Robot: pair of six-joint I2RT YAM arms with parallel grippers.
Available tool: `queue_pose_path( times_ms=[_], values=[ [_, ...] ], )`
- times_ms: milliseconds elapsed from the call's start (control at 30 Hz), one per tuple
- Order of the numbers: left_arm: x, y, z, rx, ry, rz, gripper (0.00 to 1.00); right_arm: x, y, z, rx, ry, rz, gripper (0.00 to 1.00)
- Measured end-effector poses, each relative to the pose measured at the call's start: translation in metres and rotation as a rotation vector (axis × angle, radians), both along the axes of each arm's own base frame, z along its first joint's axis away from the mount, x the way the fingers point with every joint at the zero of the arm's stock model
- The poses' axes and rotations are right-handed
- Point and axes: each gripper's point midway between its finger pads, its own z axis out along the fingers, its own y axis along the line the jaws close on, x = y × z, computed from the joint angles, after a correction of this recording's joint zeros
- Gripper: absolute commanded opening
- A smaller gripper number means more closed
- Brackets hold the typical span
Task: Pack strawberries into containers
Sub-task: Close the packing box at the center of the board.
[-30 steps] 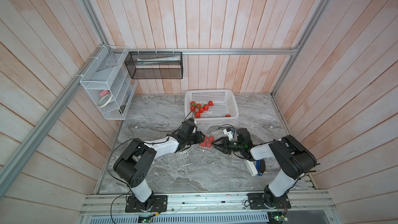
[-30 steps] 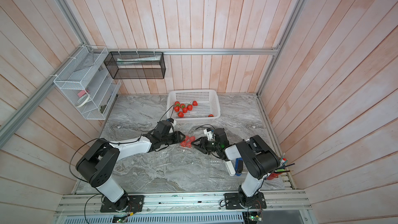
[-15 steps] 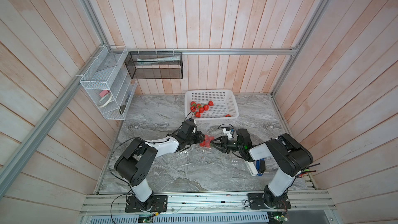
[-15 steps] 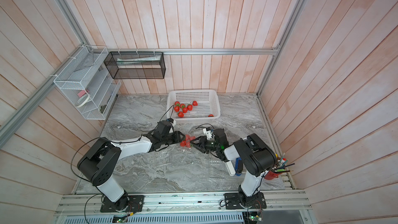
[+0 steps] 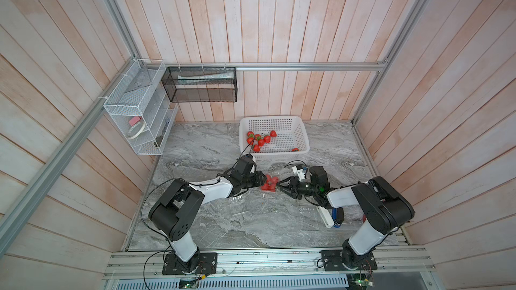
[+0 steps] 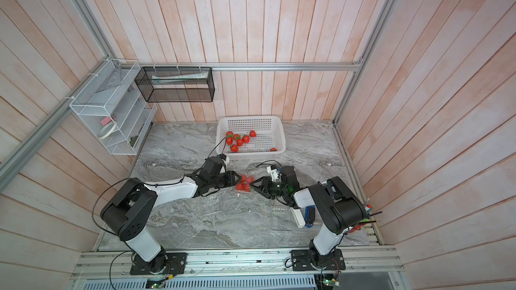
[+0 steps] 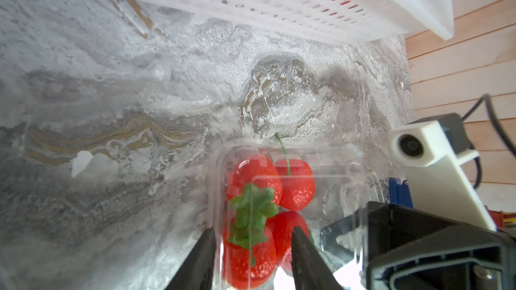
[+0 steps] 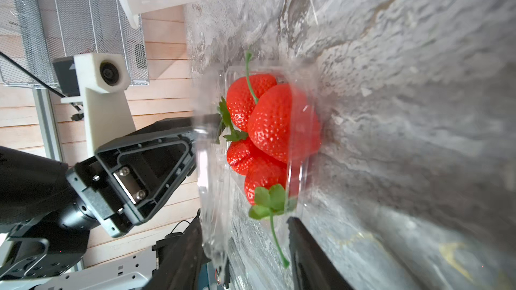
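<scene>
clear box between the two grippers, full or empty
Full: about four strawberries fill the clear box, pressed together. Whether its lid is shut, cannot tell.

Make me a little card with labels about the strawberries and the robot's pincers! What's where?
Clear box: on the marble table, between both pincers
Berries in box: four show
White basket: at the back, about eight berries inside
Left pincer: jaws apart around one end of the box
Right pincer: jaws apart around the opposite end
Squeezing: cannot tell for either
</scene>
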Motion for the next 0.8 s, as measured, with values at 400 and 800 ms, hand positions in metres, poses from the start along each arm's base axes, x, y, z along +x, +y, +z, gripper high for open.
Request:
queue_pose_path(
  times_ms=[400,800],
  values=[
    [-0.001,-0.002,0.002,0.010,0.010,-0.012,0.46,0.004,-0.015,-0.009,-0.129,-0.019,-0.011,0.52],
    [-0.002,-0.002,0.000,0.023,0.018,-0.017,0.46,0.000,-0.017,0.028,-0.105,-0.112,0.002,0.33]
  ],
)
